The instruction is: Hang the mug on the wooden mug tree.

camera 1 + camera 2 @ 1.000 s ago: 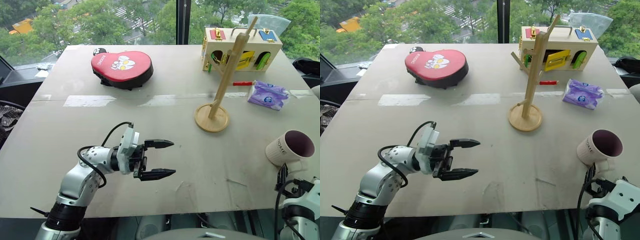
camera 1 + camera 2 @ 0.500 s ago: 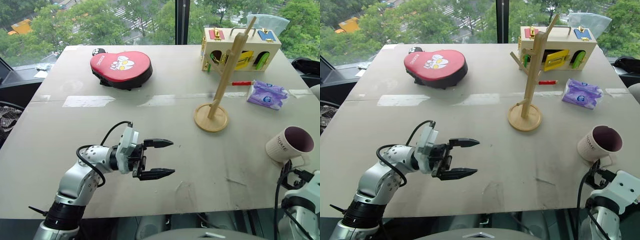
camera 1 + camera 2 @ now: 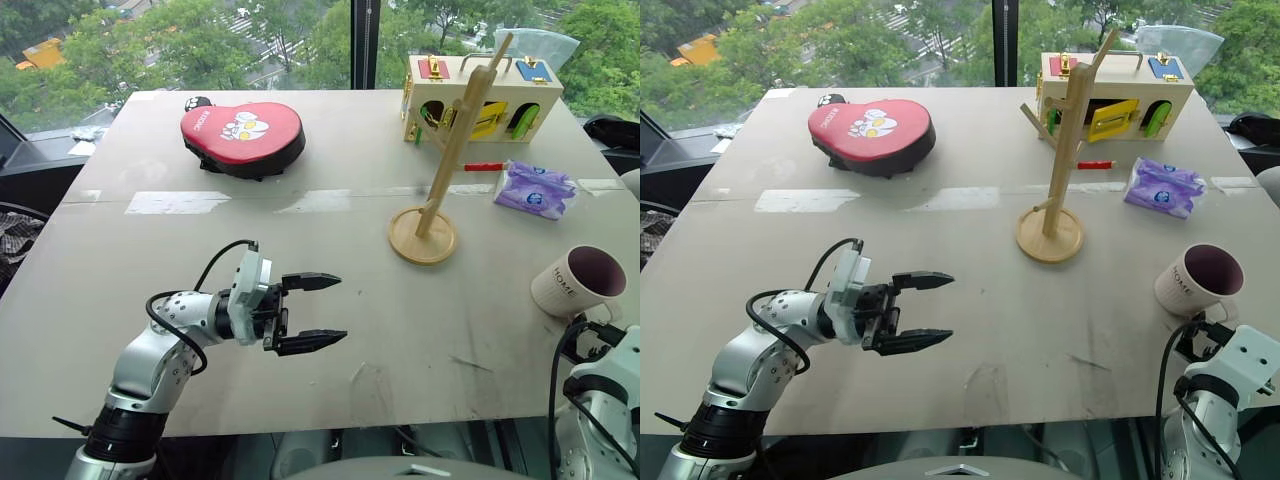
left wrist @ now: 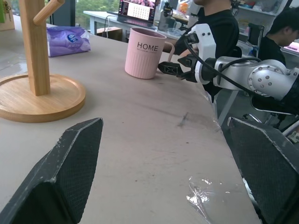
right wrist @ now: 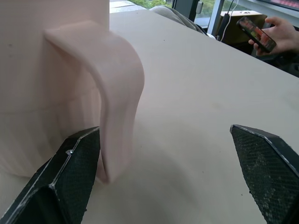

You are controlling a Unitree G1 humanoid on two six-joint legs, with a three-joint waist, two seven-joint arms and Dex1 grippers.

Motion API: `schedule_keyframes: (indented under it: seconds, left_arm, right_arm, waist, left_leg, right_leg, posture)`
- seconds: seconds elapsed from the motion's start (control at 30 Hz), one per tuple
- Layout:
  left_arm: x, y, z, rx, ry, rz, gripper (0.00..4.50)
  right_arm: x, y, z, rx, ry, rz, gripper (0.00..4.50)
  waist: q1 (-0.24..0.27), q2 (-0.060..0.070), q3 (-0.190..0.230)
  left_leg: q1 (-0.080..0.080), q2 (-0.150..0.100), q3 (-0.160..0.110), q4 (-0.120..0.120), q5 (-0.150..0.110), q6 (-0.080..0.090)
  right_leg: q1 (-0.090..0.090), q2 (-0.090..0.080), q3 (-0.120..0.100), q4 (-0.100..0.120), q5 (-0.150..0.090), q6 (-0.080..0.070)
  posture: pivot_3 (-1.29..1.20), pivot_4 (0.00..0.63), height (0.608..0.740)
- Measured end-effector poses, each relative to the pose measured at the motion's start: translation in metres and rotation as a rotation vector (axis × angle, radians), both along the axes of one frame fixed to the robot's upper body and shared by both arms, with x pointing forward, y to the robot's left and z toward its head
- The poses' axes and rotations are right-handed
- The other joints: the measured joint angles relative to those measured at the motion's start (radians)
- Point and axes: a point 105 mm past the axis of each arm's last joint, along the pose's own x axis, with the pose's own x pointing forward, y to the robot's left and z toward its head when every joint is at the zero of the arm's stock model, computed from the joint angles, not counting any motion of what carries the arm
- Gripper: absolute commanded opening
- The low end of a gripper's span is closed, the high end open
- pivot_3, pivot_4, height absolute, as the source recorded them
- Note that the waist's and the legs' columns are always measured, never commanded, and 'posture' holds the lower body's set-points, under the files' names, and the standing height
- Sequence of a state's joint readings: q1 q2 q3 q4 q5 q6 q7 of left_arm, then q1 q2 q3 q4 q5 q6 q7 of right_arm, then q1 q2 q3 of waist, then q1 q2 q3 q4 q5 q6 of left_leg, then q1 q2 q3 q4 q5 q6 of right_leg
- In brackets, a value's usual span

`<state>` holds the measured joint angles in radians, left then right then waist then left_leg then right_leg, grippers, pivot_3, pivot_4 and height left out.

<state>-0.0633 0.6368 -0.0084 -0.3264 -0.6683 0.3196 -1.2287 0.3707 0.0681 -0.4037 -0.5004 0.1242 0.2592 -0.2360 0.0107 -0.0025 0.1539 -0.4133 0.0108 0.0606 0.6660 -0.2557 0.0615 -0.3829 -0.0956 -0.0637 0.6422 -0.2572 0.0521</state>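
Window-side grey surface [image 3: 300, 230], greenery outside the glass. The mug [image 3: 585, 280] stands upright at about 4 o'clock on the surface, close to the near right edge, "HOME" lettering facing the left arm. It is well apart from the wooden mug tree [image 3: 455, 140], which rises at 2 o'clock on its round base, pegs bare. Change over the last second: the mug still sits upright on its base, at most nudged slightly toward the window; the right arm has shifted and turned a little beside it. The right gripper [image 5: 163, 130] has its jaws wide apart, with the handle [image 5: 119, 93] just inside one finger and nothing clamped. Judgement: the mug is not yet held, so a handle grasp is the step in hand and hanging is all still to do. The left gripper [image 3: 342, 308] hovers at 7 o'clock, jaws apart and empty. Containers: the mug is empty, its interior dark purple. The wooden box [image 3: 485, 95] with coloured doors is at 1 o'clock; contents cannot be told. A purple tissue pack [image 3: 535, 190] lies at 2 o'clock and a red pad [image 3: 243, 135] at 11 o'clock.
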Motion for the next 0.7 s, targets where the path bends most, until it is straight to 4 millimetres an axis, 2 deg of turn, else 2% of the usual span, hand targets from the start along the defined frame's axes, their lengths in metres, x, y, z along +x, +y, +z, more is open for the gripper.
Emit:
schedule_keyframes:
  seconds: [0.03, 0.1, 0.13, 0.17, 0.3, 0.37, 0.57, 0.7]
  left_arm:
    - [0.000, 0.000, 0.000, 0.000, -0.001, 0.003, 4.42]
    - [0.000, 0.000, 0.000, 0.000, -0.003, 0.005, 4.42]
    - [0.000, 0.000, 0.000, 0.000, -0.003, 0.008, 4.42]
    - [0.000, 0.000, 0.000, 0.000, -0.003, 0.009, 4.42]
    - [0.001, 0.000, 0.000, 0.000, -0.003, 0.011, 4.42]
    - [0.001, 0.000, 0.001, 0.000, -0.004, 0.011, 4.42]
    - [0.000, 0.000, 0.000, -0.007, -0.001, 0.020, 4.42]
    - [0.001, -0.001, 0.000, -0.015, -0.009, 0.030, 4.42]
  right_arm:
    - [0.001, -0.001, -0.001, 0.003, 0.002, -0.005, 3.65]
    - [0.002, -0.004, -0.003, 0.010, 0.010, -0.017, 2.70]
    - [0.003, -0.005, -0.005, 0.017, 0.014, -0.020, 1.97]
    - [0.003, -0.006, -0.006, 0.020, 0.015, -0.022, 1.85]
    - [0.006, -0.006, -0.008, 0.036, 0.017, -0.018, 0.05]
    - [0.012, -0.005, 0.003, 0.019, -0.024, -0.001, 0.02]
    - [0.023, -0.012, 0.009, -0.042, -0.009, 0.103, 0.02]
    - [0.045, -0.015, 0.038, -0.162, -0.065, 0.260, 0.02]
  waist:
    - [0.000, 0.000, 0.000]
    - [0.001, 0.000, 0.000]
    - [0.000, 0.000, 0.000]
    - [0.000, 0.000, 0.000]
    - [0.000, 0.000, 0.000]
    - [-0.001, -0.002, -0.002]
    - [0.000, -0.001, -0.001]
    - [-0.008, 0.000, -0.001]
  left_leg:
    - [0.000, 0.000, 0.000, 0.000, 0.000, 0.000]
    - [0.000, 0.000, 0.000, 0.000, 0.000, 0.000]
    - [0.000, 0.000, 0.000, 0.000, 0.000, 0.000]
    - [0.000, 0.000, 0.000, 0.000, 0.000, 0.000]
    - [0.000, 0.000, 0.000, 0.000, 0.000, 0.000]
    - [0.001, 0.000, 0.001, 0.000, 0.000, 0.000]
    - [0.001, 0.000, 0.002, 0.001, 0.000, 0.000]
    - [0.001, 0.001, 0.003, 0.001, 0.000, 0.001]
  right_leg:
    - [0.000, 0.000, 0.000, 0.000, 0.000, 0.000]
    - [0.000, 0.000, 0.000, 0.000, 0.000, 0.000]
    - [0.000, 0.000, 0.000, 0.000, 0.000, 0.000]
    - [0.000, 0.000, 0.000, 0.000, 0.000, 0.000]
    - [0.000, 0.000, 0.000, 0.000, 0.000, 0.000]
    - [0.000, 0.001, 0.000, 0.000, 0.000, 0.000]
    - [0.000, 0.001, 0.000, 0.000, 0.000, 0.000]
    - [0.000, 0.002, 0.000, 0.001, 0.000, 0.001]
  posture:
    - [0.00, 0.150, 0.733]
    - [0.00, 0.150, 0.733]
    - [0.00, 0.150, 0.733]
    - [0.00, 0.150, 0.733]
    - [0.00, 0.150, 0.733]
    - [0.00, 0.150, 0.733]
    - [0.00, 0.150, 0.733]
    - [0.00, 0.150, 0.733]
